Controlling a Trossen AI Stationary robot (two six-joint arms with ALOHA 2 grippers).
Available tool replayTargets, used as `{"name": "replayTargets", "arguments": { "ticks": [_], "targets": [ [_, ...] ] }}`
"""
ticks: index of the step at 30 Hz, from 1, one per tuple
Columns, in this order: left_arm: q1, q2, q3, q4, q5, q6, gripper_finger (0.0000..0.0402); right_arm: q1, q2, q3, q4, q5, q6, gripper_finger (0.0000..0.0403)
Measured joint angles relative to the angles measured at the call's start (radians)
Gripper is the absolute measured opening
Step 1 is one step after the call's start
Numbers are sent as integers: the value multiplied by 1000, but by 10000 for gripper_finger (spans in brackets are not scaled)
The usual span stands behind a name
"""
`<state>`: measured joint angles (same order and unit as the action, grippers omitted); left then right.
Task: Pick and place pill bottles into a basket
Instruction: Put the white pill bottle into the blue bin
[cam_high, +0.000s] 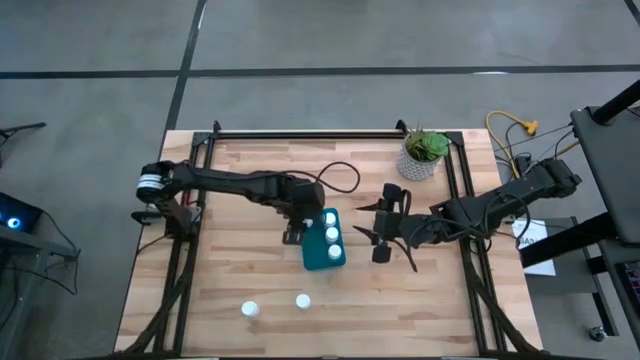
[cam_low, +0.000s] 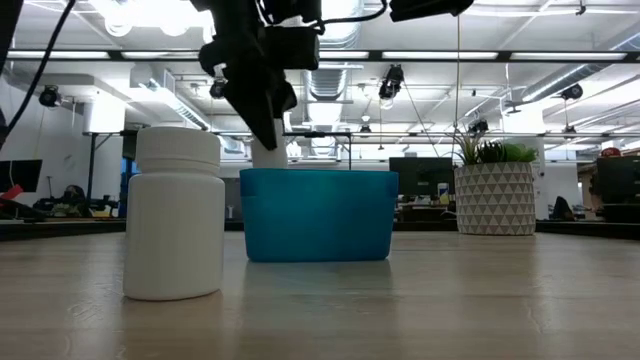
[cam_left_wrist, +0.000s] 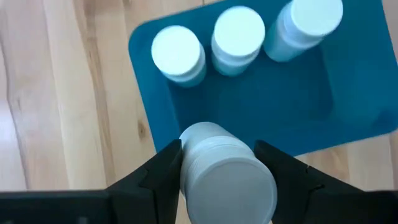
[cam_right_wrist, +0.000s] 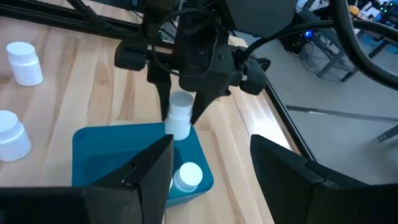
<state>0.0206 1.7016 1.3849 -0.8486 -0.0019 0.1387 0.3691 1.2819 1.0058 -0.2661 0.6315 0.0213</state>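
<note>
The teal basket (cam_high: 324, 243) stands mid-table with three white pill bottles (cam_left_wrist: 234, 34) upright in a row inside it. My left gripper (cam_high: 299, 228) is over the basket's left edge, shut on another white pill bottle (cam_left_wrist: 227, 180), which also shows in the right wrist view (cam_right_wrist: 180, 116). Two more bottles (cam_high: 250, 309) (cam_high: 302, 300) stand on the table near the front edge; one shows large in the low view (cam_low: 175, 215). My right gripper (cam_high: 368, 228) is open and empty, just right of the basket. My left gripper pinches the bottle's upper body, just under the cap (cam_right_wrist: 181, 111), between its two fingers (cam_left_wrist: 163, 171). The fingers come from above, pointing down. The bottle hangs upright and lifted clear, its lower end (cam_low: 270, 157) about level with the basket's rim.
A white patterned pot with a green plant (cam_high: 423, 155) stands at the far right of the table. Black frame rails (cam_high: 185, 260) run along the table's left and right sides. Bare wood lies between the basket and the two loose bottles.
</note>
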Motion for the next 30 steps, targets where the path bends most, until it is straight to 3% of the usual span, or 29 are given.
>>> {"name": "replayTargets", "arguments": {
  "ticks": [30],
  "targets": [
    [13,143,-3,84,6,28,167,11,-6,0,-22,0,4,206]
  ]
}}
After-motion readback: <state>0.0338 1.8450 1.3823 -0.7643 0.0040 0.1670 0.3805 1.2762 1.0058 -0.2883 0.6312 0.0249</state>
